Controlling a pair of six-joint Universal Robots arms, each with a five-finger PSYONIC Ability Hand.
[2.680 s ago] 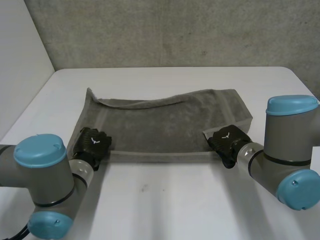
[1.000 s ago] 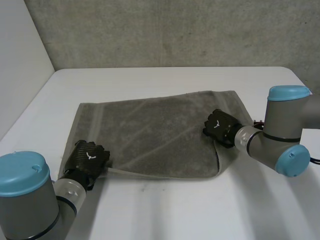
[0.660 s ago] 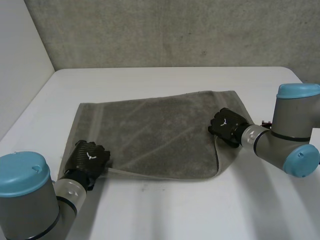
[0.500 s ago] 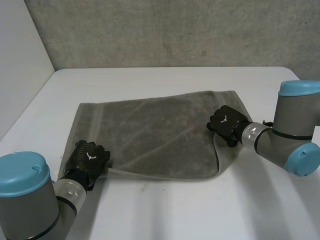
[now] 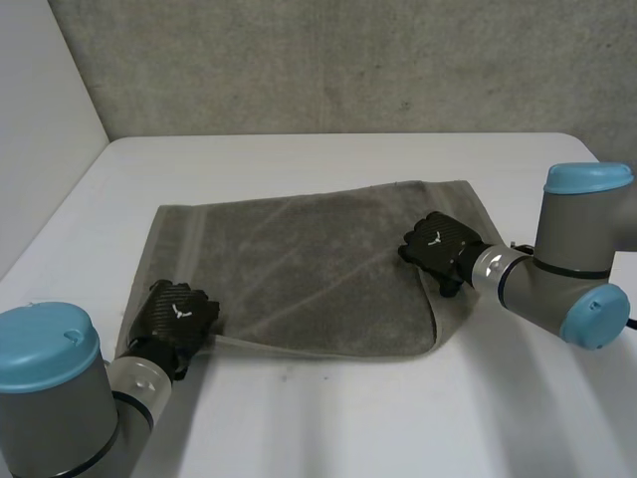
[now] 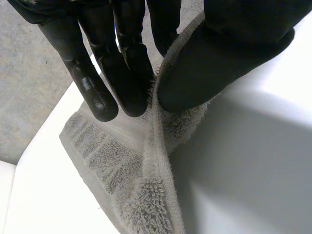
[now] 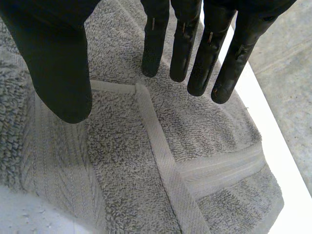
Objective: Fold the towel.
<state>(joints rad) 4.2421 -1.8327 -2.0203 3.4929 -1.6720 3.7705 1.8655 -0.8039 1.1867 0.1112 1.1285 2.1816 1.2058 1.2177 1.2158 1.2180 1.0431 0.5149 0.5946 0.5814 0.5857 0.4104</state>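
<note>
1. Grey terry cloth, the towel [image 5: 309, 269], is spread on the white table [image 5: 328, 428] between the two hands and is reached by both of them.
2. Two layers are seen at the right hand's side. The hemmed edge of the upper layer lies there over a lower layer, which comes out on the side away from the right arm [image 5: 572, 269].
3. The left hand [image 5: 177, 317] is placed at the towel's near corner on its own side.
4. In the left wrist view the hemmed edge is pinched between the thumb [image 6: 219, 58] and the fingers [image 6: 126, 78], so this hand is closed on the towel. The edge is drawn up between them, and the rest of the corner lies on the table just beyond the fingertips.
5. The right hand [image 5: 436, 242] is held over the towel's opposite side, near the middle of that short side.
6. In the right wrist view its fingers are kept straight and its thumb well apart from them, and nothing is gripped, so this hand is open. A hemmed corner of the upper layer lies just beyond the fingertips, between thumb and fingers. Whether the fingertips touch the cloth cannot be told.
7. A grey concrete wall [image 5: 328, 60] is seen behind the table.
</note>
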